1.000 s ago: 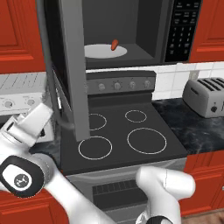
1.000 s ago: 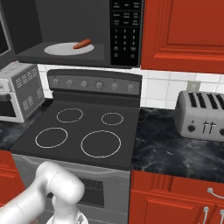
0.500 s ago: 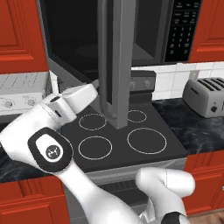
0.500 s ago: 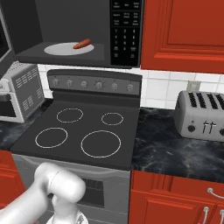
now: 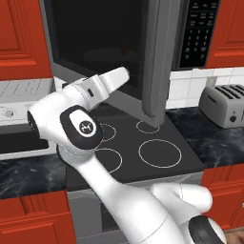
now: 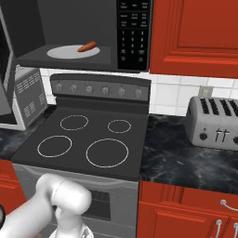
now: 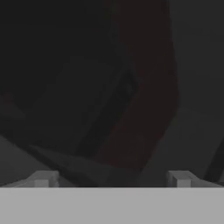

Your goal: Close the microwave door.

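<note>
The microwave door (image 5: 95,43) stands partly swung in front of the oven, its dark window facing me and its grey free edge (image 5: 157,62) near the keypad (image 5: 198,33). My gripper (image 5: 125,72) reaches up from the left and its tip lies against the door's window. In the hand view the dark door glass (image 7: 109,87) is right in front, and the gripper (image 7: 111,180) is open, its fingertips (image 7: 43,179) wide apart with nothing between them. From the right, a sliver of the door (image 6: 3,69) shows at the left edge, beside the open cavity (image 6: 69,28).
Inside the cavity a white plate (image 6: 69,52) holds a small red item (image 6: 87,46). Below is the black stovetop (image 6: 88,135) with its knob panel (image 6: 100,88). A white appliance (image 6: 28,95) stands left of the stove and a silver toaster (image 6: 214,122) on the right counter.
The door has swung further toward the microwave's front, its free edge moving right. My arm has followed it rightward, the hand staying against the door.
</note>
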